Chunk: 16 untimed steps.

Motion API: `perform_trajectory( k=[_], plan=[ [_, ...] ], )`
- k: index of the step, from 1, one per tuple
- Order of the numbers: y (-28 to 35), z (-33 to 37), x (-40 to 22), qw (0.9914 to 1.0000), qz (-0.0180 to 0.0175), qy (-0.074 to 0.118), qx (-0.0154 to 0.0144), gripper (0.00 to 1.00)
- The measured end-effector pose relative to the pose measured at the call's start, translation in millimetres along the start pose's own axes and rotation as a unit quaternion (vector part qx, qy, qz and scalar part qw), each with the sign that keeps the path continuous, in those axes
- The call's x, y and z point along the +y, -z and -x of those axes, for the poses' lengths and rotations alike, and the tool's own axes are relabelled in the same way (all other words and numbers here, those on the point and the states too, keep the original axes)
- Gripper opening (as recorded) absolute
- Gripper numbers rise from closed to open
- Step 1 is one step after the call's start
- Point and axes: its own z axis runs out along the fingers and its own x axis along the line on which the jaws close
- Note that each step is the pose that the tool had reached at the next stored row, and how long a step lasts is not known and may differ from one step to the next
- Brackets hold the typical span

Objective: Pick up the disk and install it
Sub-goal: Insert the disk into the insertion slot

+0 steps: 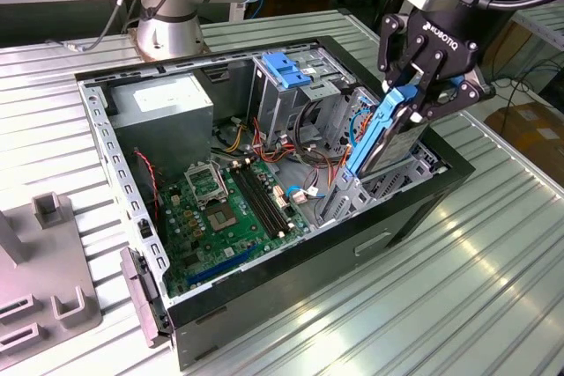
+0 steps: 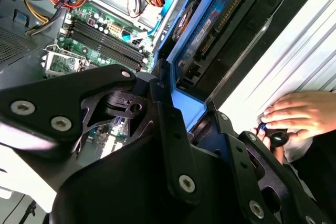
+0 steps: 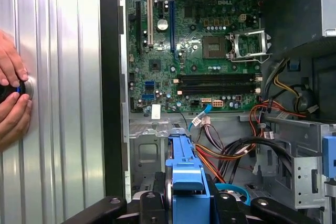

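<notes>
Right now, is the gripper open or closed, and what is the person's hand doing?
Gripper: closed, holding the disk.
Person's hand: touching a small black knob.

disk (image 1: 388, 143): upper end hidden by pincer (image 1: 421, 105) | hand (image 3: 11, 98): cut off at edge

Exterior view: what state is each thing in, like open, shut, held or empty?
Black desktop computer case: lying on its side, open.
Silver-grey metal disk with blue side rails: held on edge, tilted, over the case.
Black robot gripper: shut on the disk.
Square silver processor socket: bare, no cooler.
</notes>
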Motion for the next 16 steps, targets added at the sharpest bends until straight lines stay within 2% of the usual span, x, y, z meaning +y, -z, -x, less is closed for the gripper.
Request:
perform_trajectory(
  k=[16],
  plan=[
    [-18.1, -0.3, -0.2, 1.0, 0.0, 0.0, 0.0, 0.37]
  ],
)
